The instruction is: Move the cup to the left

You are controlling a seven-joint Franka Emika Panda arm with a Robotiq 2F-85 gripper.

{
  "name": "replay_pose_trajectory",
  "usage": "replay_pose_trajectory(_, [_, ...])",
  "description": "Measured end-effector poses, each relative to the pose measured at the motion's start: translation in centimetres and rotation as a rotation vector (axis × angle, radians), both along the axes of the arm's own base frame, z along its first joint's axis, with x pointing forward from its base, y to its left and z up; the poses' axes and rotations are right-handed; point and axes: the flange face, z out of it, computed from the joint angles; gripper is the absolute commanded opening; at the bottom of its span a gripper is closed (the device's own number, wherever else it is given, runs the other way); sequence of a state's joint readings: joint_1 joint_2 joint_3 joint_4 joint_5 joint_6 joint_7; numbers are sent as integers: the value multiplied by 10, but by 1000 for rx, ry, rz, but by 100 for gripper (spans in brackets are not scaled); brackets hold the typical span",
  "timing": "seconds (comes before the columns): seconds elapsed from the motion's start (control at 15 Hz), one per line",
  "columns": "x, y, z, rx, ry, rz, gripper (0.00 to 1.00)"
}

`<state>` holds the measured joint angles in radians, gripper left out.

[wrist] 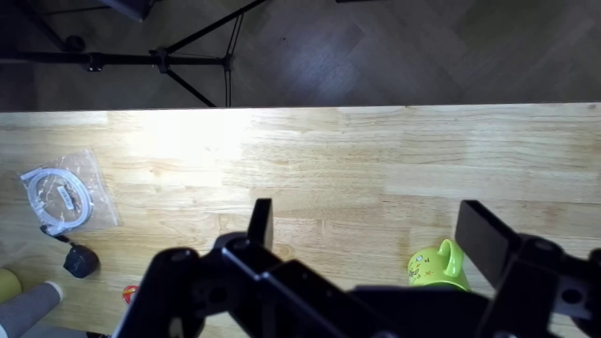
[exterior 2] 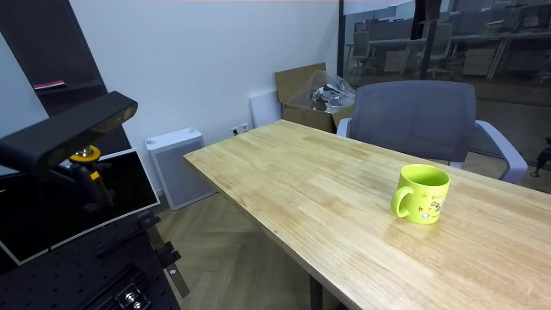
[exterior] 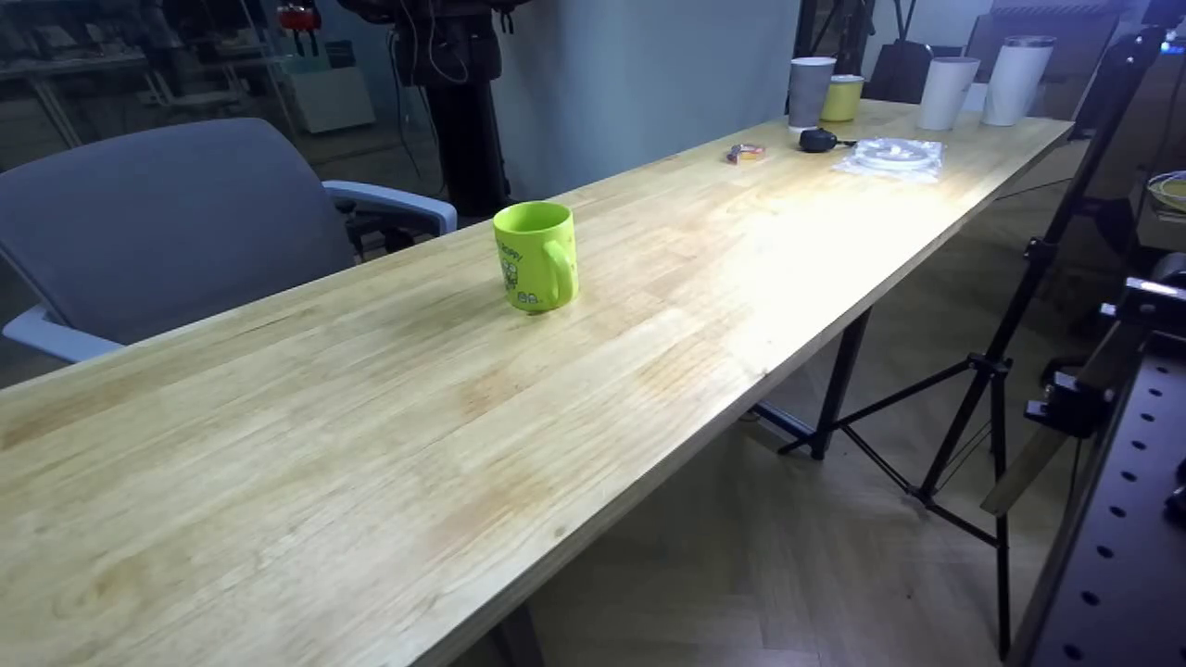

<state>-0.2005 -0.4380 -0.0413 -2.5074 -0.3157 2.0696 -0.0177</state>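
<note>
Over the table (wrist: pixel 328 164), the gripper (wrist: pixel 367 215) stands with jaws spread wide, gripping nothing. The cup (wrist: pixel 431 268) rests upright on the table, partly hidden by the gripper in the wrist view. Farther out lies a bagged coil (wrist: pixel 65 198); in both exterior views, a chair (exterior 2: pixel 413 120) stands beside the table.

Cup (exterior 2: pixel 424 199) on tbl (exterior 2: pixel 310 206) nr chair (exterior 2: pixel 413 120)

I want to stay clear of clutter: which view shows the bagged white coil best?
The wrist view: it looks down on the coil, with its label visible. In an exterior view the bag looks small and foreshortened. It appears in no further view.
</note>
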Motion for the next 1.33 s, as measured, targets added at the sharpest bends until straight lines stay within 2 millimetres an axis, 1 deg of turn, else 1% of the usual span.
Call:
replay_pose_trajectory(0.2, [11,1,-7,21,-39,31,100])
replay_pose_trajectory(0.53, [36,5,-23,70,-129,108,100])
replay_pose_trajectory(0.87, [61,-5,-27,179,-266,177,100])
replay_pose_trajectory(1.07, [81,-4,-34,291,-269,250,100])
replay_pose_trajectory(1.2, [97,-1,-39,356,-237,292,100])
replay_pose_trajectory(1.33, [115,-1,-45,379,-194,307,100])
